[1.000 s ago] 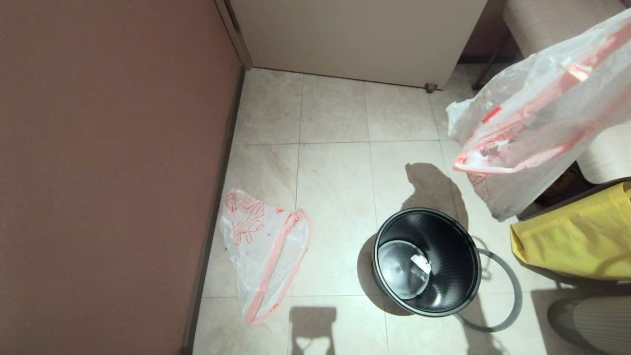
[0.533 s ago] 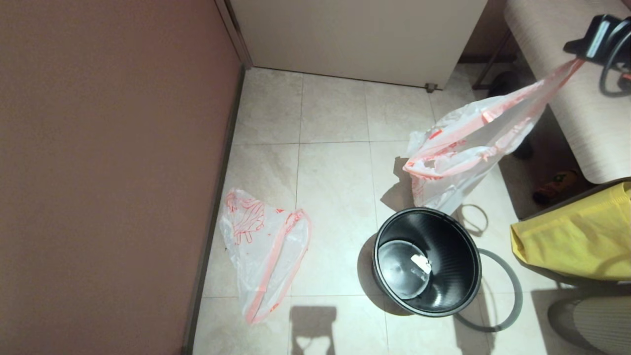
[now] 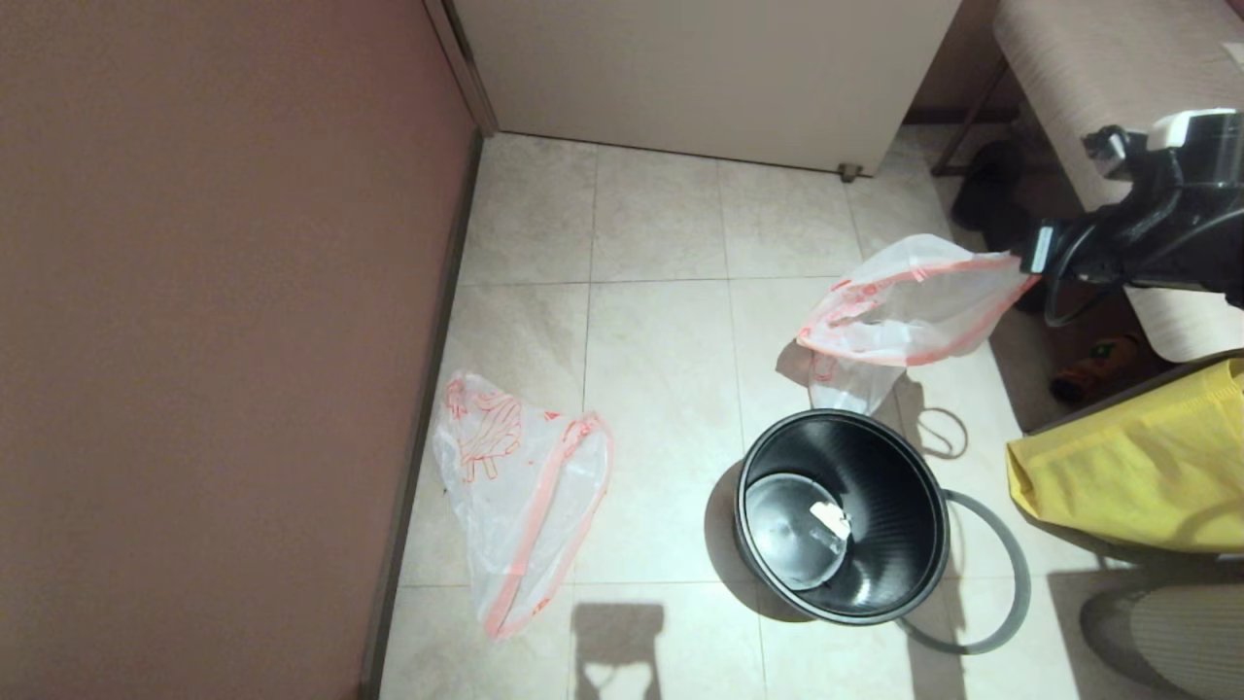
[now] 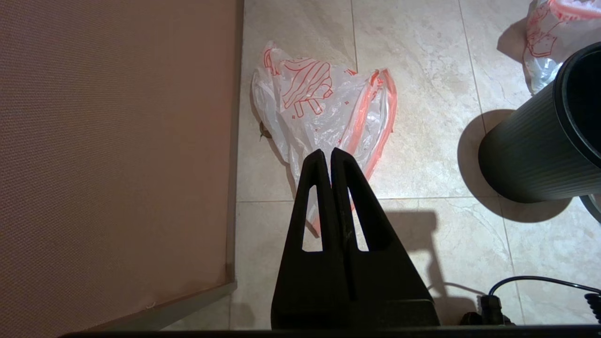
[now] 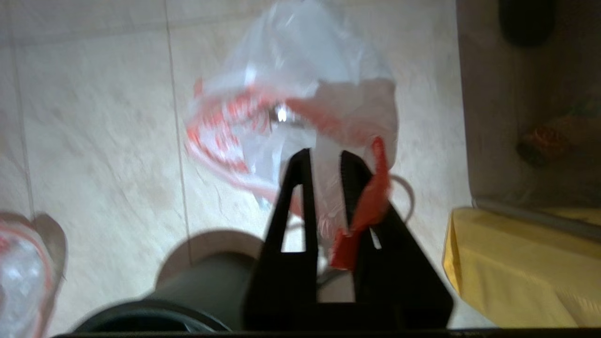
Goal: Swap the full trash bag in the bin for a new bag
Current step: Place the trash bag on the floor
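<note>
Right gripper (image 3: 1032,255), jaws narrowly apart around the full bag's (image 3: 904,311) hem, hangs beyond the emptied bin (image 3: 909,506); the new bag (image 3: 520,486) lies unfitted left of it.

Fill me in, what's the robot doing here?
The right gripper, jaws slightly apart, has the pink-red drawstring of the lumpy translucent white full trash bag draped over one finger; the bag sits on the tiles just beyond the small round black bin. The bin is unlined, its grey hoop on the floor by it. The limp thin new bag lies near the wall, the shut left gripper parked above it.
</note>
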Controlling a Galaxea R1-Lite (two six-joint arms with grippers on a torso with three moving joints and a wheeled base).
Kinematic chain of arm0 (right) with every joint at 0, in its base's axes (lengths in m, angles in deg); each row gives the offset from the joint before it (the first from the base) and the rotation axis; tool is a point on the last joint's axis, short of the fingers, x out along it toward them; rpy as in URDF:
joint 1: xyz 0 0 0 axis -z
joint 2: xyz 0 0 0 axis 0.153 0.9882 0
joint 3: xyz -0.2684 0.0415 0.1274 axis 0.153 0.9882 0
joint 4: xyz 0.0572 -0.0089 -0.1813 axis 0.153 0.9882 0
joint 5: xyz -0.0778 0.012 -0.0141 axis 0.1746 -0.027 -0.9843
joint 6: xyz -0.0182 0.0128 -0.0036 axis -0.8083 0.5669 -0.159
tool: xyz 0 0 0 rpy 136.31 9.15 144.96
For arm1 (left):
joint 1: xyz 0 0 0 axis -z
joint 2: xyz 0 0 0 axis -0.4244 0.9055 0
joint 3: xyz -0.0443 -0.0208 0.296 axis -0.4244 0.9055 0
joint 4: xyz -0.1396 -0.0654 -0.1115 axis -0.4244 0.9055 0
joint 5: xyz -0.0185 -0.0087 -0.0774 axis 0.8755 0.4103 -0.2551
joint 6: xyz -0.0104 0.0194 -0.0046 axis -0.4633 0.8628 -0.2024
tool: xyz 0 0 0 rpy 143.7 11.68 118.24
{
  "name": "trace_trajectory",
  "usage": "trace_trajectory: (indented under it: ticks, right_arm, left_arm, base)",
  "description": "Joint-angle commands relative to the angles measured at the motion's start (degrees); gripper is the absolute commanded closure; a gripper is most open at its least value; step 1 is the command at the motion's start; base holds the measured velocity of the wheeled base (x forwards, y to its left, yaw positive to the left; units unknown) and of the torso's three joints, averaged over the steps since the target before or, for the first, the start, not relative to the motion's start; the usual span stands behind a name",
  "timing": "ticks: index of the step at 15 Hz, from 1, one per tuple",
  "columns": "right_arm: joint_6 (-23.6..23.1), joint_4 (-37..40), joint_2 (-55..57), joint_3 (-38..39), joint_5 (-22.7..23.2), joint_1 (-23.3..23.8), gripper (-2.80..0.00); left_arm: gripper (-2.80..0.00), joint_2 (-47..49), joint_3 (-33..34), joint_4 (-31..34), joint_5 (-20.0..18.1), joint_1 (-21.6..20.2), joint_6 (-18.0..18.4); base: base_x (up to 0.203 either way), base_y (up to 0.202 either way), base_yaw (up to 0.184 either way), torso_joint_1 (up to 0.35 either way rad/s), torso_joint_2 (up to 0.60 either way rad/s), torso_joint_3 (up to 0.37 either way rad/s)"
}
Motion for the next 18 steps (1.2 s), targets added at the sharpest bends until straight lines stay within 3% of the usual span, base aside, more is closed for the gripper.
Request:
trace_trajectory:
  ticks: [1,5,6,7,9,12,15,16,18]
  right_arm:
    - [-0.05,2.7,-0.28,1.38,0.06,-0.55,-2.8]
    - [0.82,27.62,-8.65,-1.2,0.91,-2.22,-2.8]
    - [4.37,32.58,-10.48,-4.21,4.44,-2.34,-2.8]
    - [9.24,35.1,-11.29,-6.08,11.08,-1.73,-2.8]
    - [16.55,41.28,-11.98,-8.76,18.58,1.09,-2.8]
    - [21.32,47.38,-15.38,-7.83,19.16,2.47,-2.8]
    - [21.38,50.04,-22.08,1.82,19.16,2.37,-2.8]
    - [21.23,50.16,-24.65,6.52,18.91,2.05,0.0]
    - [21.22,50.15,-30.41,14.03,18.17,1.59,0.0]
  left_arm:
    - [0.0,-0.02,0.0,-0.02,0.01,0.0,-0.02]
    - [0.0,-0.02,0.0,-0.02,0.01,0.0,-0.02]
    - [0.0,-0.02,0.0,-0.02,0.01,0.0,-0.02]
    - [0.0,-0.02,0.0,-0.02,0.01,0.0,-0.02]
    - [0.0,-0.02,0.0,-0.02,0.01,0.0,-0.02]
    - [0.0,-0.02,0.0,-0.02,0.01,0.0,-0.02]
    - [0.0,-0.02,0.0,-0.02,0.01,0.0,-0.02]
    - [0.0,-0.02,0.0,-0.02,0.01,-0.03,-0.02]
    - [0.0,-0.02,0.0,-0.02,0.01,0.0,-0.02]
  base:
    - [0.0,0.0,0.0,0.0,0.0,0.0]
    - [0.0,0.0,0.0,0.0,0.0,0.0]
    - [0.0,0.0,0.0,0.0,0.0,0.0]
    - [0.0,0.0,0.0,0.0,0.0,0.0]
    - [0.0,0.0,0.0,0.0,0.0,0.0]
    - [0.0,0.0,0.0,0.0,0.0,0.0]
    - [0.0,0.0,0.0,0.0,0.0,0.0]
    - [0.0,0.0,0.0,0.0,0.0,0.0]
    - [0.0,0.0,0.0,0.0,0.0,0.0]
